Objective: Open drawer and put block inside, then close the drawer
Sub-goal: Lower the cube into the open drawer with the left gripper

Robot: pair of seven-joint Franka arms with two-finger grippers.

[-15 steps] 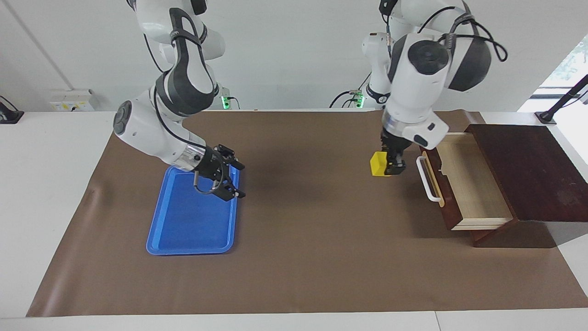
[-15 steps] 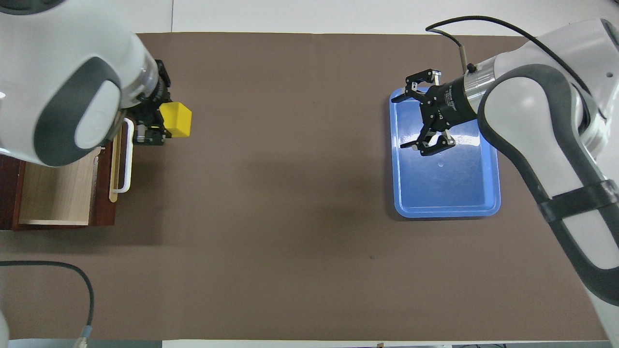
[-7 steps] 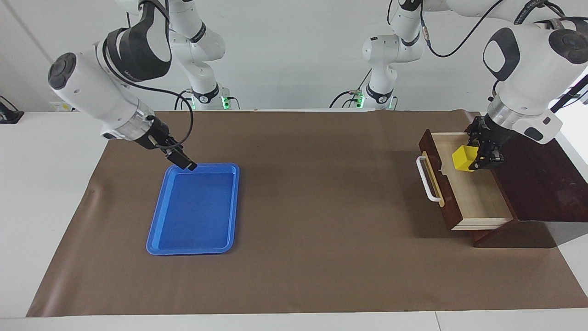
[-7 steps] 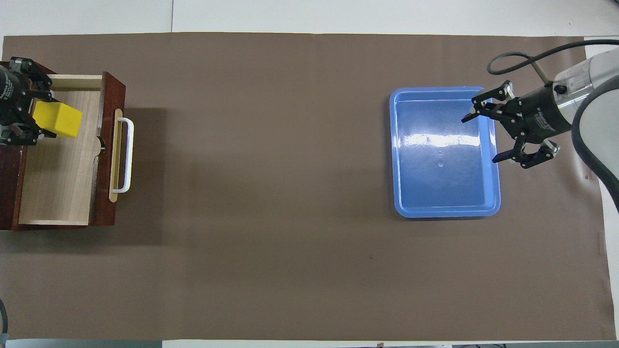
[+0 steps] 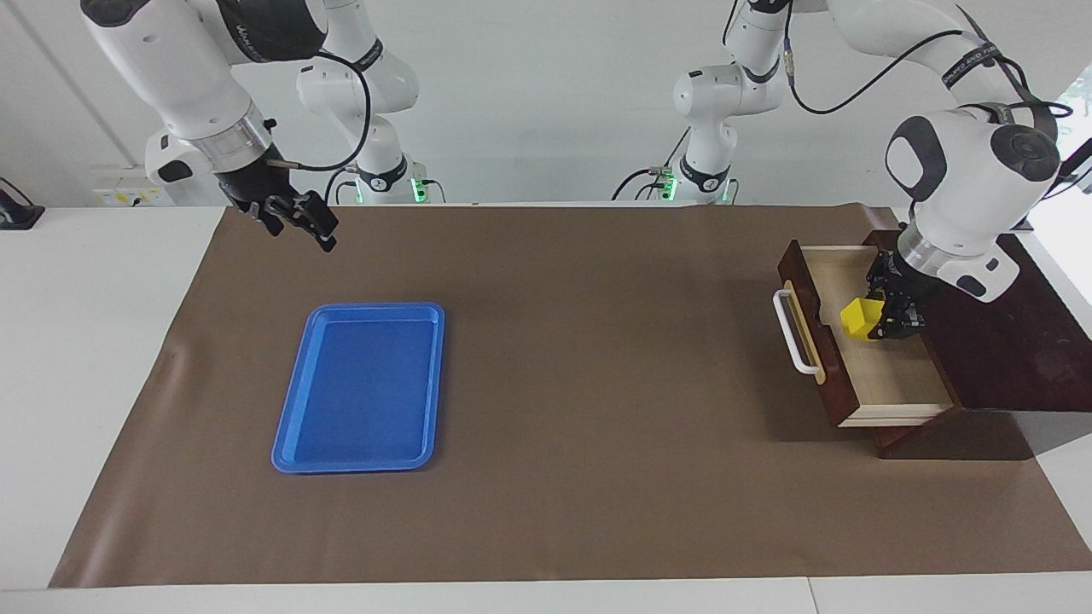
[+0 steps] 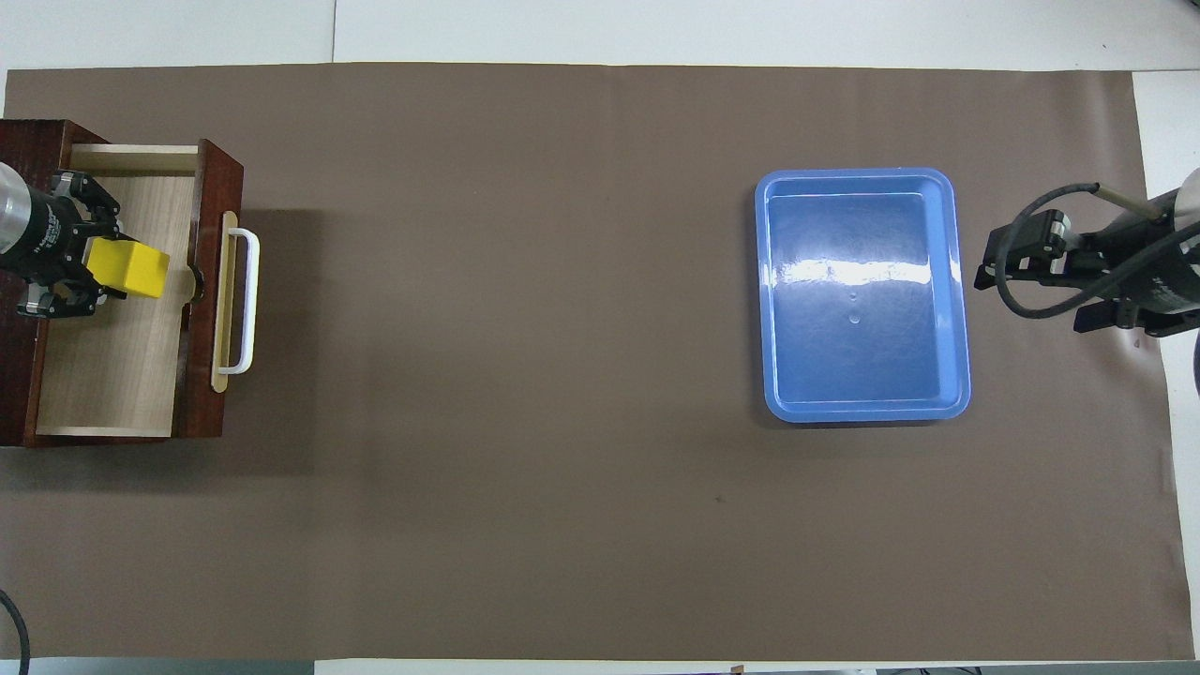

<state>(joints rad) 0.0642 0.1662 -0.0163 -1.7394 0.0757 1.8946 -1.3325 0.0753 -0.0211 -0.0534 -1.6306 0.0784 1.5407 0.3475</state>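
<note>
The drawer [image 5: 883,367] stands pulled open from its dark wooden box [image 5: 990,324] at the left arm's end of the table, white handle [image 5: 793,333] facing the table's middle. My left gripper [image 5: 877,321] is shut on the yellow block [image 5: 858,317] and holds it low inside the drawer, over the pale floor; I cannot tell whether the block touches it. The overhead view shows the same drawer [image 6: 112,375], block [image 6: 129,268] and left gripper [image 6: 101,264]. My right gripper [image 5: 299,227] is open and empty, raised over the mat beside the blue tray; it also shows in the overhead view [image 6: 1031,298].
A flat blue tray [image 5: 358,388] lies empty on the brown mat [image 5: 597,384] toward the right arm's end; it also shows in the overhead view [image 6: 862,375]. The drawer's handle [image 6: 246,300] sticks out toward the middle of the mat.
My left gripper has carried the block from in front of the drawer to over it, then lowered it inside. My right gripper has lifted off the tray and drawn back toward the robots.
</note>
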